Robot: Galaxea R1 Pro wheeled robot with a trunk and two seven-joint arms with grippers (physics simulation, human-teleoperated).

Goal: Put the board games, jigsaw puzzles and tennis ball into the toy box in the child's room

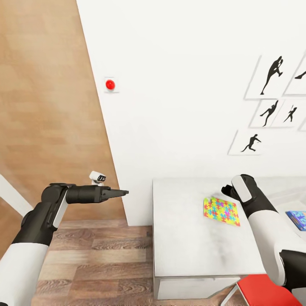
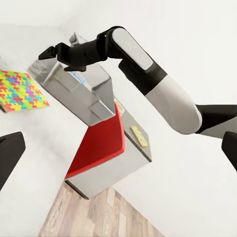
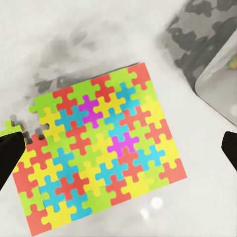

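Right wrist view looks straight down on a jigsaw puzzle (image 3: 101, 153) lying flat on the pale table (image 3: 207, 207), with the right gripper's two dark fingertips (image 3: 11, 157) showing at opposite edges of the picture, spread wider than the puzzle and touching nothing. Part of the puzzle's left edge runs behind the nearer fingertip, so that part is hidden. Beside the puzzle stands the corner of a pale grey bin, the toy box (image 3: 215, 91), cut off by the picture's edge; something small and coloured lies inside it, too blurred to name.

From the head view, the right gripper (image 1: 231, 190) hangs above the table (image 1: 187, 238), just beside the puzzle's far edge, its fingers mostly hidden by the wrist. A blue board game (image 1: 298, 219) lies in the toy box further along the table, partly cut off by the arm and the picture's edge. A red chair seat (image 1: 263, 291) shows below the table's near edge.

The left gripper (image 1: 123, 193) is held out over the wood floor (image 1: 93, 259), well apart from the table, pointing toward the white wall (image 1: 178, 85). In the left wrist view its fingertips (image 2: 10, 153) sit far apart at the picture's edges, holding nothing.
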